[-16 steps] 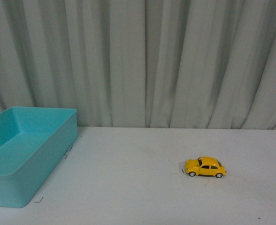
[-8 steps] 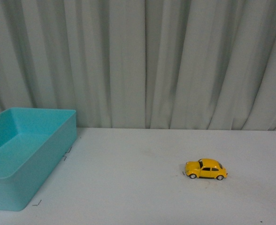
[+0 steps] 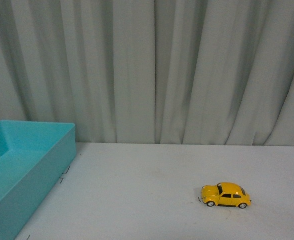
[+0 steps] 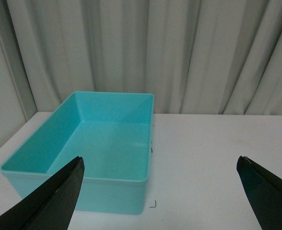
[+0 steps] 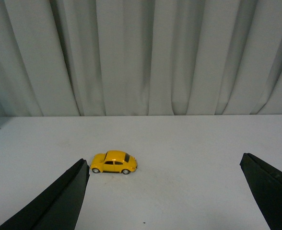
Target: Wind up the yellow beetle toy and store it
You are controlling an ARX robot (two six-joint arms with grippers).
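The yellow beetle toy [image 3: 225, 195] stands on its wheels on the white table, right of centre, nose pointing left. It also shows in the right wrist view [image 5: 114, 162], ahead of my open right gripper [image 5: 164, 165] and close to one dark finger [image 5: 59, 203]. My open left gripper [image 4: 160, 163] hangs in front of the teal bin [image 4: 131, 179], its fingers [image 4: 50, 201] spread wide and empty. Neither arm shows in the front view.
The open teal bin [image 3: 52, 165] stands at the table's left side with nothing showing inside it. A grey pleated curtain [image 3: 152, 70] closes off the back of the table. Small dark marks lie on the table beside the bin.
The front view has shifted: the toy and the bin now sit lower in the picture, the toy further right, the bin further left. The toy has not moved on the table.
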